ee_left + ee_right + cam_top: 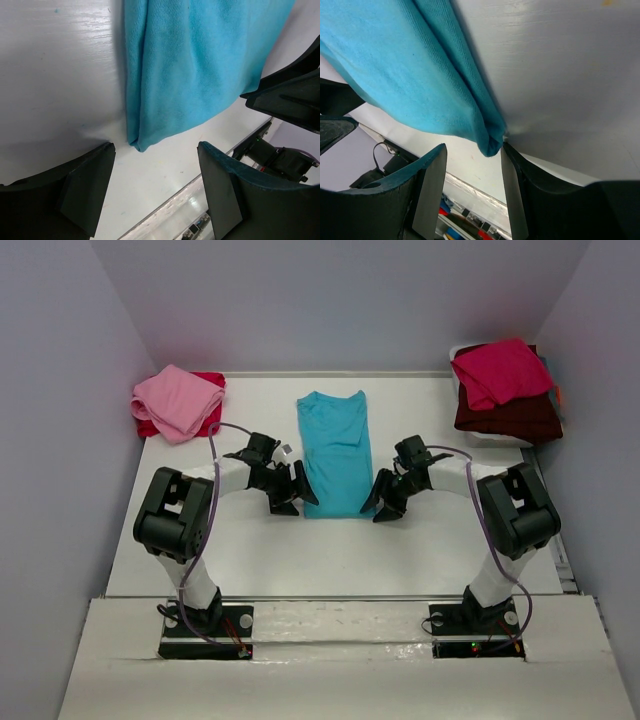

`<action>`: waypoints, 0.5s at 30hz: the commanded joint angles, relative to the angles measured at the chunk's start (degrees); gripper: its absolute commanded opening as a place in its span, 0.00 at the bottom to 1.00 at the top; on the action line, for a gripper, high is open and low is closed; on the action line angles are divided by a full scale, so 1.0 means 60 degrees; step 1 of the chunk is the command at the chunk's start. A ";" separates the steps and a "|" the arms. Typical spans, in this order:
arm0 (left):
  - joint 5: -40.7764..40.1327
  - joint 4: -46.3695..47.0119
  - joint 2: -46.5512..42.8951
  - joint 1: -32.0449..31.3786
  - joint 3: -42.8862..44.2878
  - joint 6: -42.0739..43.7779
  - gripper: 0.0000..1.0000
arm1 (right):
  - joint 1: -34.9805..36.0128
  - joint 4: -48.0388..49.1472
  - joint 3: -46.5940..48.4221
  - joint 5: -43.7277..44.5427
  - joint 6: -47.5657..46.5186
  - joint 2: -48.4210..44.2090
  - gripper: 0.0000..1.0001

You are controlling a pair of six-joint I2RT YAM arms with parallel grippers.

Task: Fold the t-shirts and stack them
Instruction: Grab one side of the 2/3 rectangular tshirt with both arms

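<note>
Before us, our white table (330, 550): 1 turquoise t-shirt (335, 450) mid-table, 1 red t-shirt (211, 380) far left, 1 white bin (488, 440) far right.

5 t-shirts total: 1 turquoise t-shirt (335, 450), 1 pink t-shirt (177, 400), 1 red t-shirt (213, 380), 1 crimson t-shirt (500, 370), 1 dark maroon t-shirt (510, 418); 2 grippers: left gripper (297, 502), right gripper (377, 510); 1 table (350, 550)

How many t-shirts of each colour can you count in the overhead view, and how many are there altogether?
Turquoise t-shirt: 1
Pink t-shirt: 1
Red t-shirt: 1
Crimson t-shirt: 1
Dark maroon t-shirt: 1
Total: 5
</note>
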 commanded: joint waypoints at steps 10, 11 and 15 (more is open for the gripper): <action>-0.1465 0.0072 0.1287 0.0102 -0.0540 0.0824 0.81 | -0.0279 -0.0206 -0.0246 0.0944 -0.0438 0.0036 0.54; -0.1436 0.0072 0.1332 0.0102 -0.0555 0.0824 0.81 | -0.0279 -0.0206 -0.0231 0.0944 -0.0438 0.0036 0.54; -0.1304 0.0175 0.1463 0.0102 -0.0584 0.0794 0.80 | -0.0367 -0.0206 -0.0216 0.1032 -0.0482 0.0109 0.54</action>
